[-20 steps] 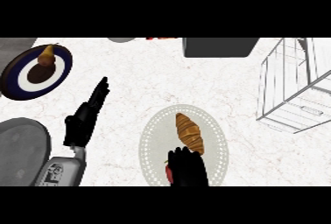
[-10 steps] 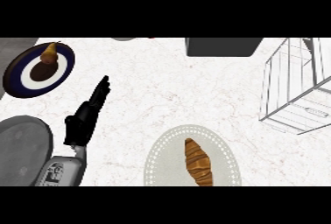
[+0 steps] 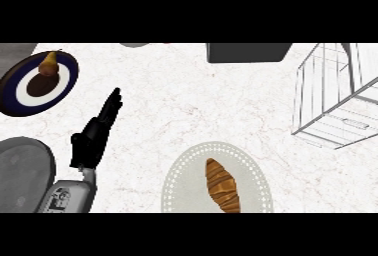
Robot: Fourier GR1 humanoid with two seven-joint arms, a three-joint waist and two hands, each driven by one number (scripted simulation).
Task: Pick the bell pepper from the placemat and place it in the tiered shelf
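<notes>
A brown croissant (image 3: 221, 185) lies lengthwise on a pale oval placemat (image 3: 184, 175) at the lower middle of the counter. No bell pepper shows anywhere in view. The white wire tiered shelf (image 3: 336, 100) stands at the right edge, well apart from the placemat. My left hand (image 3: 94, 135) rests on the counter left of the placemat, fingers straight and pointing up the view, holding nothing. My right hand is out of view.
A dark blue plate with a white ring (image 3: 26, 97) at the upper left carries a small brown item (image 3: 49, 64). A grey round lid-like disc (image 3: 22, 177) lies at the lower left. A dark grey box (image 3: 247, 52) sits at the top edge.
My right hand, which was over the placemat's near end with a bit of red beside it, has left the view. The croissant and placemat now sit lower in the picture. The left hand is unmoved.
</notes>
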